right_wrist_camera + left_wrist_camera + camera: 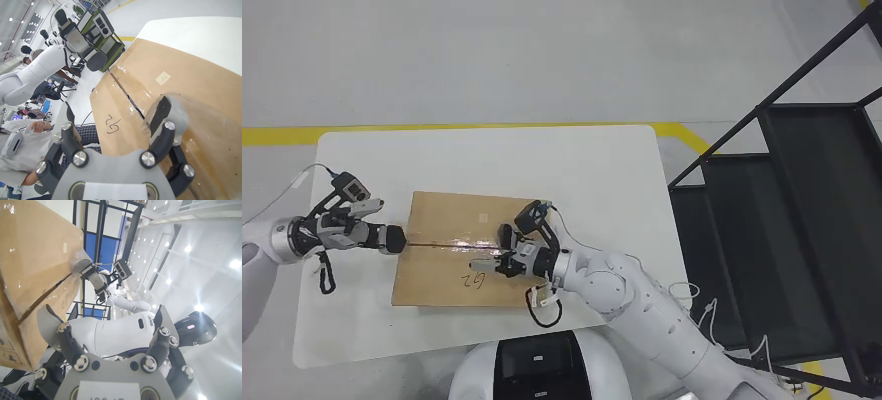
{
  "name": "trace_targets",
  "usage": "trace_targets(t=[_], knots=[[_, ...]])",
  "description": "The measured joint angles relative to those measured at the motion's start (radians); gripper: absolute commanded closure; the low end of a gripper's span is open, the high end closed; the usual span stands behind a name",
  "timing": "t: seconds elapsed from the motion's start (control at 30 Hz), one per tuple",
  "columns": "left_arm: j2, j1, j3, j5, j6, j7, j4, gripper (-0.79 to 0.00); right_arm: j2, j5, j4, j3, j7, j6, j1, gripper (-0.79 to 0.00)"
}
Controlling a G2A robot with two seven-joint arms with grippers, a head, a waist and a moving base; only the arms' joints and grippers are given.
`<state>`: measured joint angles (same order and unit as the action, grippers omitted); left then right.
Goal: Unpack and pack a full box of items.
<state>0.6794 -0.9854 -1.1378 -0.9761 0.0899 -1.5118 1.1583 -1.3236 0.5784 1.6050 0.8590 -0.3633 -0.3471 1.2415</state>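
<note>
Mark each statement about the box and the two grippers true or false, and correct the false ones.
1. The cardboard box lies on the white table. True.
2. Its top flaps stand open. False: they lie shut, with tape along the seam.
3. The right gripper is at the seam on the box top. True.
4. The left gripper grips an item. False: it is open and empty, at the box's end.
5. A handwritten mark is on the box top. True.
</note>
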Motion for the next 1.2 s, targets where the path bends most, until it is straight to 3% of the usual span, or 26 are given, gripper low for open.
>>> trace_targets(t=[0.63, 1.2], knots=[[-0.004, -0.082, -0.136, -0.071, -0.003, 0.003, -0.020, -0.785, -0.069, -0.078, -0.145, -0.148, 0.003, -0.016, -0.161, -0.785], [-0.005, -0.146, -0.227, -0.056, -0.009, 0.005, 0.003, -0.785, -0.173, -0.143, -0.302, -0.284, 0.007, 0.018, -0.343, -0.785]])
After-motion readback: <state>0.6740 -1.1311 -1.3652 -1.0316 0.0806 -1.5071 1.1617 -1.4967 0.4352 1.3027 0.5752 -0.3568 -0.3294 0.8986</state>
